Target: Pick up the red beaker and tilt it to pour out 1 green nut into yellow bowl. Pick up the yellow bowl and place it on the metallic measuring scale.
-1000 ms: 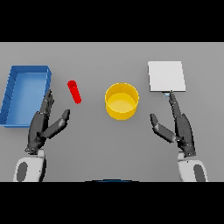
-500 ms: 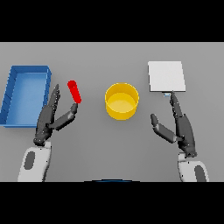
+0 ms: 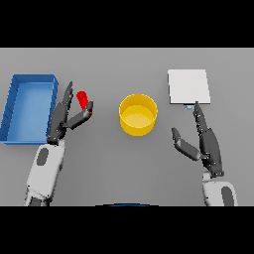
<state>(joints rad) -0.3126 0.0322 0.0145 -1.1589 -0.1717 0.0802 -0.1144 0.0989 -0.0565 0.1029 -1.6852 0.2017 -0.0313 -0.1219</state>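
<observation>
Fingers of the left hand [image 3: 63,116] reach straight beside the red beaker [image 3: 84,100], thumb touching it, not gripping. The yellow bowl [image 3: 138,115] stands between beaker and scale [image 3: 188,87]. The right hand [image 3: 206,144] rests spread nearby. A blue tray [image 3: 27,106] lies left.

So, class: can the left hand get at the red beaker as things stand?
Probably yes. The left hand is right beside the red beaker, fingers on its left and thumb reaching in below it, not yet closed round it. Nothing lies between them; the blue bin sits off to the left.
</observation>
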